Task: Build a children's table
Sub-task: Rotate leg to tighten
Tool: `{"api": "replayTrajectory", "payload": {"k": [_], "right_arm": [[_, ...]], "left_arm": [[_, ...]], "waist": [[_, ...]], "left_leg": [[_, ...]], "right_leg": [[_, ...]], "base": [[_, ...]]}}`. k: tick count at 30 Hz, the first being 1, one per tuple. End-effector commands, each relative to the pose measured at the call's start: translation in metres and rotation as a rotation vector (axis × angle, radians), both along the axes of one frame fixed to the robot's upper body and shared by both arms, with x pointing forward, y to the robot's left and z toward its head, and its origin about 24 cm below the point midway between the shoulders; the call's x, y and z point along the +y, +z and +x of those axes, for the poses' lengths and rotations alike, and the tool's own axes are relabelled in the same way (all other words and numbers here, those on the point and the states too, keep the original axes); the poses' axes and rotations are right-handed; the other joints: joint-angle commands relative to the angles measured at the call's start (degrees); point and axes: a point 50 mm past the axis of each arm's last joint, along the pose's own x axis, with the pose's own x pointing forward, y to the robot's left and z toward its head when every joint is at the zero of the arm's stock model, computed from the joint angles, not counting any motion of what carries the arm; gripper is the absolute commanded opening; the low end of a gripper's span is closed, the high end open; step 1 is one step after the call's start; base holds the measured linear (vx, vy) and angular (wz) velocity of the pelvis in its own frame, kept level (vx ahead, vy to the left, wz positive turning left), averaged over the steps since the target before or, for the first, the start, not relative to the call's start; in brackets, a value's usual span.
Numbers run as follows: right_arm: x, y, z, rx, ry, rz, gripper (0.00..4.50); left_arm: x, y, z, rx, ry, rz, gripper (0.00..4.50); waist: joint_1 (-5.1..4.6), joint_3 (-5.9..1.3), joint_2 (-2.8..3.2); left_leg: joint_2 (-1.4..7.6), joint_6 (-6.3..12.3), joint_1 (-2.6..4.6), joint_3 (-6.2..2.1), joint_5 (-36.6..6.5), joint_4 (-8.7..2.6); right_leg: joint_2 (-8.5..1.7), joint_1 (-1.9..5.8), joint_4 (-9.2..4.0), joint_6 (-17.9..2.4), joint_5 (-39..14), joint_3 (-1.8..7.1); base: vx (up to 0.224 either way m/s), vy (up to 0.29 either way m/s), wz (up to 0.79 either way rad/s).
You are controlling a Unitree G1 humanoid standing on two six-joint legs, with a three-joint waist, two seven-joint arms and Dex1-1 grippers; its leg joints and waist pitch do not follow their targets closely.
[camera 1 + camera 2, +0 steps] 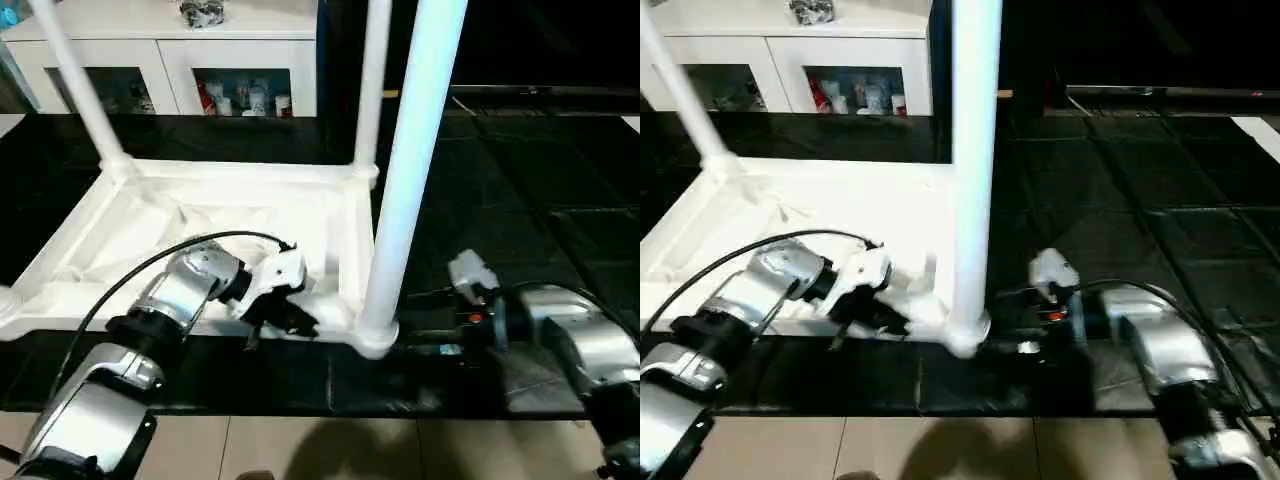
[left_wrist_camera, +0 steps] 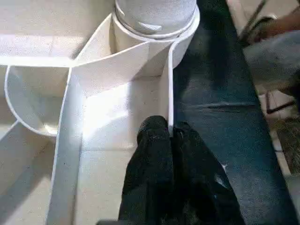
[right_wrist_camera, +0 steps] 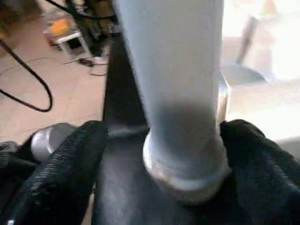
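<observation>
Inside the near corner socket (image 2: 154,40) stands a leg (image 1: 410,170); left fingers (image 2: 152,154) pinch the tabletop rim (image 2: 169,93), right fingers (image 3: 70,159) spread around the leg.

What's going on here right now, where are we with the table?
The table top lies upside down on the black-covered work table with three legs standing in its corner sockets. The left gripper is pinched shut on the top's near rim beside the nearest leg. The right gripper has its fingers open on either side of that leg's base, not closed on it. A white cabinet stands behind.
</observation>
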Motion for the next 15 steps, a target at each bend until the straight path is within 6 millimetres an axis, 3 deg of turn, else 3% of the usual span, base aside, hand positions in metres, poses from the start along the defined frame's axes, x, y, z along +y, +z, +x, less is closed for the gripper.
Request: {"api": "replayTrajectory", "payload": {"k": [1, 8, 10, 12, 14, 15], "right_arm": [[0.002, 0.002, 0.001, -0.007, 0.031, -0.001, 3.87], [0.012, 0.000, 0.007, 0.005, 0.071, 0.002, 3.21], [0.013, -0.001, 0.007, 0.012, 0.083, -0.005, 3.21], [0.013, -0.001, 0.008, 0.016, 0.088, -0.003, 2.86], [0.013, -0.001, 0.008, 0.017, 0.088, -0.001, 2.86], [0.013, -0.001, 0.008, 0.020, 0.090, 0.004, 2.64]], "left_arm": [[-0.008, 0.002, -0.004, -0.001, -0.095, 0.023, 0.00], [-0.010, 0.002, -0.004, -0.011, -0.090, 0.017, 0.00], [-0.010, 0.002, -0.004, -0.015, -0.085, 0.017, 0.00], [-0.009, 0.001, -0.002, -0.024, -0.071, 0.017, 0.00], [-0.009, 0.001, -0.002, -0.026, -0.068, 0.017, 0.00], [-0.009, 0.001, -0.002, -0.031, -0.060, 0.017, 0.00]], "waist": [[-0.24, -3.98, -0.10], [-0.21, -4.08, -0.39], [-0.13, -4.07, -0.37], [-0.13, -4.06, -0.40], [-0.14, -4.08, -0.36], [-0.14, -4.10, -0.60]], "left_leg": [[4.22, 4.44, 0.50, -1.17, -7.1, -3.65], [4.11, 4.28, 0.16, -1.15, -6.3, -3.59], [4.05, 4.44, 0.16, -1.12, -6.1, -3.54], [4.17, 4.48, 0.18, -1.19, -5.9, -3.59], [4.20, 4.46, 0.20, -1.19, -5.9, -3.58], [4.14, 4.45, 0.17, -1.14, -5.9, -3.55]], "right_leg": [[-5.19, 3.37, -3.92, -7.9, -15.1, 4.38], [-5.22, 3.63, -3.47, -8.3, -13.6, 4.48], [-5.24, 3.61, -3.53, -8.0, -14.3, 4.47], [-5.22, 3.58, -3.53, -7.6, -14.7, 4.48], [-5.23, 3.55, -3.51, -7.7, -14.7, 4.50], [-5.26, 3.59, -3.55, -7.6, -14.6, 4.51]], "base": [[0.000, 0.000, 0.00], [0.000, 0.000, 0.00], [0.000, 0.000, 0.00], [0.000, 0.000, 0.00], [0.000, 0.000, 0.00], [0.000, 0.000, 0.00]]}}
